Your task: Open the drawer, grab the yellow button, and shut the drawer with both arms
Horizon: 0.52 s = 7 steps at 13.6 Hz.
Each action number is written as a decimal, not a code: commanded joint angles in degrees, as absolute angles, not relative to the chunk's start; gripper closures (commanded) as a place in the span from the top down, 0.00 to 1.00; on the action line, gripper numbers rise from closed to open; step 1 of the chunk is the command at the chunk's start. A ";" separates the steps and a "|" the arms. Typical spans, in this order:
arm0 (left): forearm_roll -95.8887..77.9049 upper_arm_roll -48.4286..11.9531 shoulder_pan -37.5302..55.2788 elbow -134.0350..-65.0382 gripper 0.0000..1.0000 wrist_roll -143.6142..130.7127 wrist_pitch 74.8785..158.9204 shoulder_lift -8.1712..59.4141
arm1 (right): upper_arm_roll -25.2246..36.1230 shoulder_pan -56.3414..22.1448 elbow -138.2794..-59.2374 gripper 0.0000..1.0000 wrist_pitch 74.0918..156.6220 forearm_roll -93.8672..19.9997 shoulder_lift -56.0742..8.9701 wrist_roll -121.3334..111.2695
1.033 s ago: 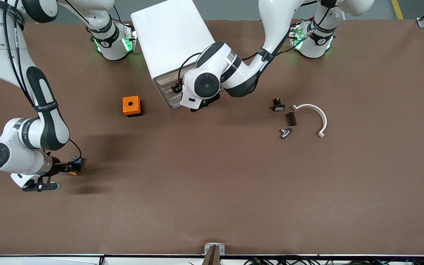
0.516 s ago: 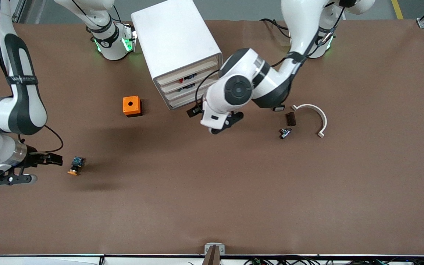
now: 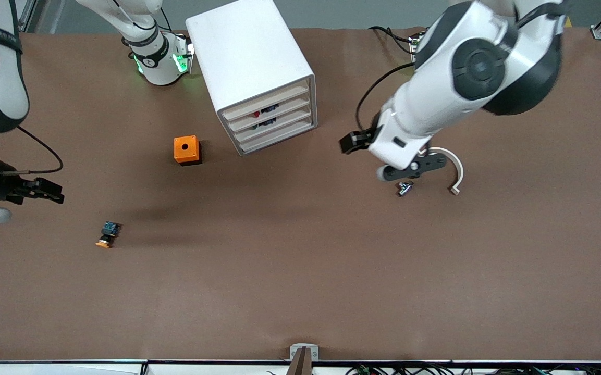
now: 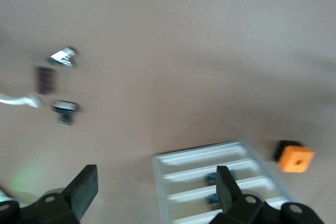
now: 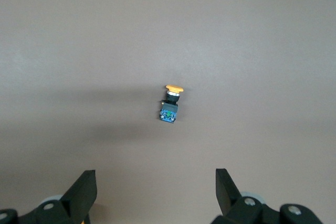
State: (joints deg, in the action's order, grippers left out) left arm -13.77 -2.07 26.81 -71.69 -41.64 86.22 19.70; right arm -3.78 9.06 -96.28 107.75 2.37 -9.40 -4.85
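The button [image 3: 107, 234], with its orange-yellow cap and blue rear block, lies on its side on the brown table near the right arm's end; it also shows in the right wrist view [image 5: 169, 104]. My right gripper [image 3: 55, 191] is open and empty, up in the air and apart from the button [image 5: 155, 192]. The white cabinet [image 3: 256, 62] stands at the back, its top drawer [image 3: 266, 99] flush with the three trays below it. My left gripper [image 3: 351, 142] is open and empty, over the table between the cabinet and the small parts [image 4: 155, 190]. The left wrist view shows the cabinet front [image 4: 210, 174].
An orange cube with a hole [image 3: 186, 150] sits beside the cabinet. A white curved piece [image 3: 451, 162] and a small metal part [image 3: 404, 187] lie toward the left arm's end. The left wrist view also shows a black switch [image 4: 65, 112] and a brown block [image 4: 45, 80].
My right gripper drew away from the button on the table. My left gripper left the cabinet front and swung up toward the small parts.
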 commanded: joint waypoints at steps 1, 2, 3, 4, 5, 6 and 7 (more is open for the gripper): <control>-8.80 -2.55 24.53 -74.70 0.99 -35.08 83.50 16.01 | -4.04 8.00 -98.61 1.00 105.48 1.67 -4.41 -0.29; -8.01 -2.64 22.69 -76.01 0.99 -32.63 83.06 14.43 | -4.04 6.34 -98.44 1.00 103.64 2.45 -3.26 1.39; -8.00 -2.64 20.76 -77.50 0.99 -29.82 82.71 12.41 | -3.96 5.28 -97.65 1.00 101.88 3.24 -2.90 1.41; -8.00 -2.81 18.39 -79.87 0.99 -26.58 82.27 9.87 | -4.13 5.01 -95.56 1.00 99.26 4.56 -2.90 1.49; -8.00 -2.73 16.46 -83.02 0.99 -22.89 82.18 6.97 | -4.13 5.01 -94.15 1.00 96.79 4.74 -2.81 1.49; -7.91 -2.64 14.00 -86.10 0.99 -18.94 82.26 3.99 | -4.22 5.01 -93.26 1.00 95.81 4.66 -2.03 1.67; -7.82 -2.72 10.67 -88.48 0.99 -14.55 82.27 1.52 | -4.31 5.01 -92.90 1.00 95.63 4.31 -1.15 1.76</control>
State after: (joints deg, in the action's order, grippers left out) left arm -8.76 -2.06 15.50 -79.94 -21.43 81.65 9.40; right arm -4.16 4.87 -94.34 97.39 3.62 -2.62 0.70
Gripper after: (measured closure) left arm 0.004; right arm 0.000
